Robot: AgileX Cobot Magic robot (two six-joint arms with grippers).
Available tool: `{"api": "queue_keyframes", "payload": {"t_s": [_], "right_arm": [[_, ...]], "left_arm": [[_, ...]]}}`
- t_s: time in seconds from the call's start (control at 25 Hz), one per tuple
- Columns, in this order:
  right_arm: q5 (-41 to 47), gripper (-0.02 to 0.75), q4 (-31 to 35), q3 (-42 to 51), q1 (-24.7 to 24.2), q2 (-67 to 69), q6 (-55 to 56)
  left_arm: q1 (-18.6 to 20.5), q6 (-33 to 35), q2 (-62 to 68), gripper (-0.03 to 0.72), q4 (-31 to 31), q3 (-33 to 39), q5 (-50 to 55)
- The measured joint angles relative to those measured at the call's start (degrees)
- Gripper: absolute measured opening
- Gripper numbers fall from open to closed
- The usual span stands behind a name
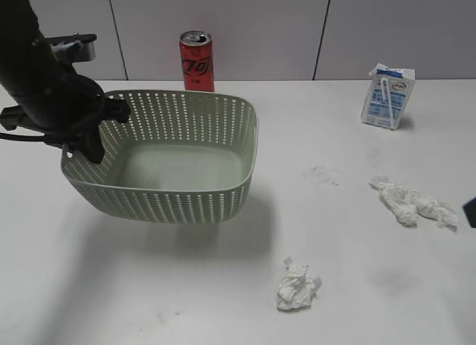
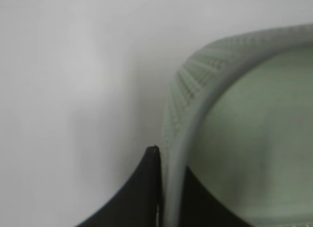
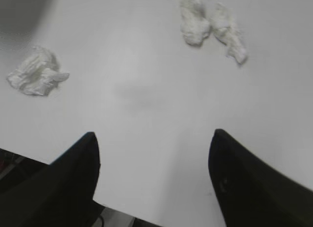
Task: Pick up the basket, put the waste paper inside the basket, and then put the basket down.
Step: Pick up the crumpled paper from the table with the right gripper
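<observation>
Basket (image 1: 175, 155) is off the table (image 1: 223, 300), tilted, shadow beneath it; we read the left gripper (image 1: 82, 140) as clamped on the basket's left rim, one finger either side of the wall in the left wrist view. Right gripper (image 3: 152, 153) hangs spread wide and empty over bare table. Waste paper, relative to the basket: one wad (image 1: 297, 284) in front and to the right, a longer crumpled wad (image 1: 413, 201) well off to the right, both outside it. Our worry is the one-sided hold: the basket could sag or slip from the rim, or swing into the red can (image 1: 197, 60) just behind it. The right gripper could also push a light wad along the table rather than grip it, or reach for the drink carton (image 1: 387, 96) by mistake.
</observation>
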Motion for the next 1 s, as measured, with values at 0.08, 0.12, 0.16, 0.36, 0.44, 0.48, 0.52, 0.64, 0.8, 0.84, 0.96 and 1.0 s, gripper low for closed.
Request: {"api": "queue_keyframes", "payload": {"t_s": [0.08,0.12,0.16,0.36,0.44,0.48,0.52,0.64,0.8,0.84,0.96,1.0], "right_arm": [[-0.7,0.513,2.6,-4.2,0.2,9.9,-3.8],[-1.0,0.510,3.0,-6.7,0.5,14.9,-4.9],[-1.2,0.507,2.9,-9.2,1.1,19.5,-5.5],[-3.8,0.506,-4.0,-19.6,6.7,38.1,-5.8],[-4.6,0.506,-8.3,-23.2,7.9,44.5,-4.2],[-4.8,0.506,-10.4,-24.4,8.1,46.9,-2.9],[-5.1,0.506,-12.6,-25.5,8.1,49.5,-1.6],[-6.9,0.506,-18.3,-27.0,7.8,54.8,1.9],[-10.0,0.506,-20.6,-27.2,7.7,58.8,3.6],[-10.5,0.506,-20.6,-27.2,7.7,59.3,3.7],[-11.9,0.499,-20.5,-27.2,7.7,59.8,3.8],[-12.2,0.486,-20.5,-27.2,7.7,59.8,3.8]], "left_arm": [[0.0,0.0,0.0,0.000,0.0,0.0,-0.5],[0.0,0.0,0.0,0.000,0.0,0.0,-0.5],[0.0,0.0,0.0,0.000,0.1,0.0,-0.5],[0.0,0.0,0.0,0.000,0.0,0.0,-0.5],[0.0,0.0,0.0,0.000,0.0,0.0,-0.5],[0.0,0.0,0.0,0.000,0.0,0.0,-0.5],[0.0,0.0,0.0,0.000,0.0,0.0,-0.5],[0.0,0.0,0.0,0.000,0.0,0.0,-0.4],[0.0,0.0,0.0,0.000,0.0,0.0,-0.3],[0.0,0.0,0.0,0.000,0.0,0.0,-0.3],[0.0,0.0,0.0,0.000,0.0,0.0,-0.3],[0.0,0.0,0.0,0.000,0.0,0.0,-0.3]]}}
